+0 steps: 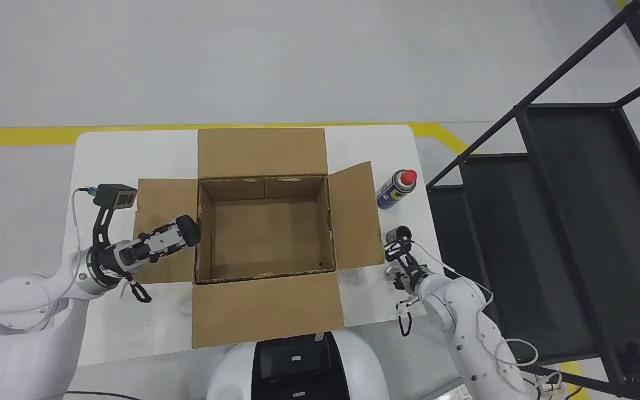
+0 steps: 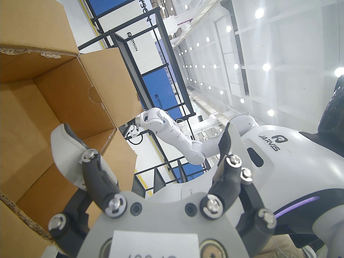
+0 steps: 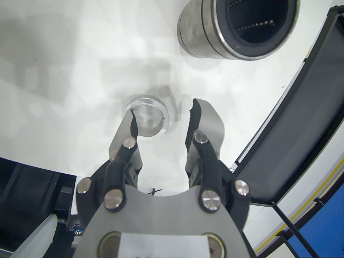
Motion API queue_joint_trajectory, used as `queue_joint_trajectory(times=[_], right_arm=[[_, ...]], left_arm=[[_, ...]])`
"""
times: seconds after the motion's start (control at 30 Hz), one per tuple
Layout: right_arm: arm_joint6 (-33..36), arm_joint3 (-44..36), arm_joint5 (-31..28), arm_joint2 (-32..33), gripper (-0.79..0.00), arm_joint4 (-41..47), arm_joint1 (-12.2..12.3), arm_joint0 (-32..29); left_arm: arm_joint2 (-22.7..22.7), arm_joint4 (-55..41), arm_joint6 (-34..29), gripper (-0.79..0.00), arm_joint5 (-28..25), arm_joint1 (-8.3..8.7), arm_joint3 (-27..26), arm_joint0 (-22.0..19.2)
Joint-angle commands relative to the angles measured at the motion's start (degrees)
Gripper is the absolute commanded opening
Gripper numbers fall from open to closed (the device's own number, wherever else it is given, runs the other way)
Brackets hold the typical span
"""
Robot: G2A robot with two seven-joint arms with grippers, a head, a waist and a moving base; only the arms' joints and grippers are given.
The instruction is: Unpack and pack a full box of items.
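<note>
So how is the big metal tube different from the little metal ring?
The big metal tube stands on its end; the little metal ring sits flat, hole up. The tube is dark inside; the ring is shiny. The ring is beside the right gripper; the tube stands farther off. Both are round metal.

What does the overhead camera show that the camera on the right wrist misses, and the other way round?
Overhead: the open cardboard box, empty inside, a spray can beside one flap, and the left gripper at the box's opposite side. Right wrist: a small metal ring lying on the table by one fingertip, and the hollow bore of a metal cylinder farther ahead. Shared: the white table and the right gripper, open.
</note>
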Motion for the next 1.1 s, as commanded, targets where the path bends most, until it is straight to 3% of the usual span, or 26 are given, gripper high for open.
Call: queue_joint_trajectory(times=[0.0, 0.07, 0.1, 0.37, 0.83, 1.07], right_arm=[[-0.8, -1.8, 0.0, 1.3, -0.292, 2.4, 0.1, -0.9], [-1.1, -5.1, -0.9, 3.9, -0.052, 6.2, 0.3, -3.1], [-0.9, -6.6, -1.4, 5.5, 0.000, 7.7, 0.5, -4.3], [0.4, -11.8, -13.6, 13.2, 0.000, 20.8, 1.7, -9.9], [-0.1, -11.9, -13.3, 12.4, 0.000, 20.1, 1.8, -9.4], [0.8, -7.9, -12.1, 9.7, 0.000, 18.8, 2.1, -6.6]], left_arm=[[0.0, 0.0, 0.0, 0.000, 0.0, 0.00, 0.0, 0.0], [0.0, 0.0, 0.0, 0.000, 0.0, 0.00, 0.0, 0.0], [0.0, 0.0, 0.0, 0.000, 0.0, 0.00, 0.0, 0.0], [0.0, 0.0, 0.0, 0.000, 0.0, 0.00, 0.0, 0.0], [0.0, 0.0, 0.0, 0.000, 0.0, 0.00, 0.0, 0.0], [0.0, 0.0, 0.0, 0.000, 0.0, 0.00, 0.0, 0.0]])
